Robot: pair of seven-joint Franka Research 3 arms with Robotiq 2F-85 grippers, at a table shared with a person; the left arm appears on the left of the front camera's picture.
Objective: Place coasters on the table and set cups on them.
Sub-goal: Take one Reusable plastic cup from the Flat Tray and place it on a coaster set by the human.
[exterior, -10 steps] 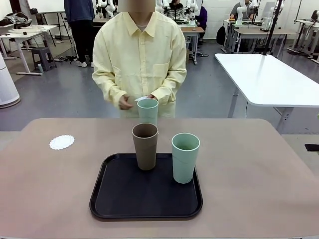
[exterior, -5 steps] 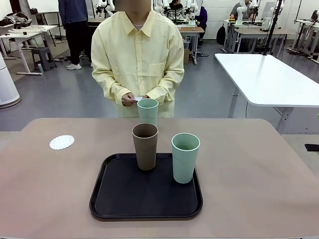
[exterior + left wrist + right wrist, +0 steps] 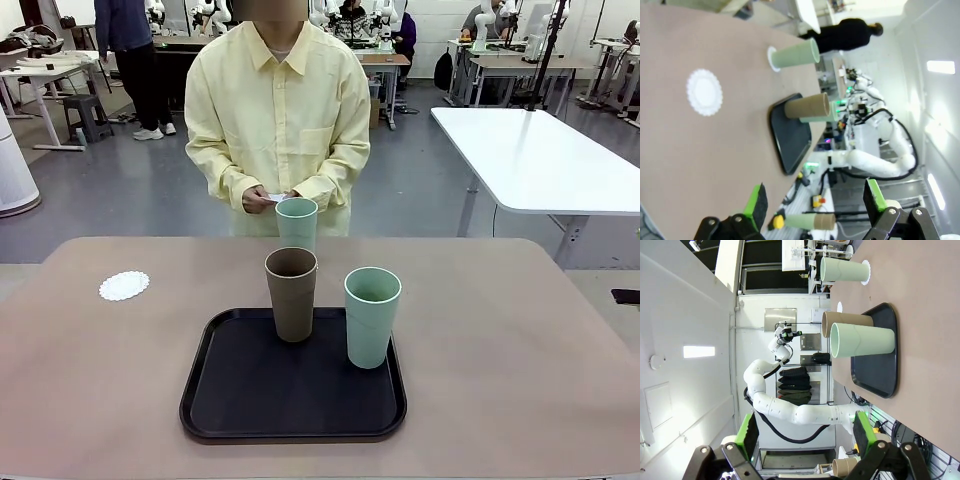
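On the tan table [image 3: 520, 340], a black tray [image 3: 240, 390] holds a brown cup [image 3: 291, 293] and a mint cup [image 3: 372, 316]. Behind the tray a second mint cup [image 3: 297, 222] stands on a coaster [image 3: 772, 59]. Another coaster [image 3: 124, 286] lies bare at the far left. The person's hands [image 3: 262, 199] hold something small and white at the far edge. My left gripper [image 3: 815, 192] is open above the table, well away from the lone coaster [image 3: 704, 92] and the cups [image 3: 807, 106]. My right gripper [image 3: 805, 422] is open too, far from the tray [image 3: 887, 375] and cups [image 3: 862, 340].
A glossy white table [image 3: 540, 160] stands to the back right beyond the tan one. Other people and worktables fill the room behind the person. Wide bare tabletop lies left and right of the tray.
The person's hands have come together in front of the body around a small white thing. The cups, tray and coasters have not moved.
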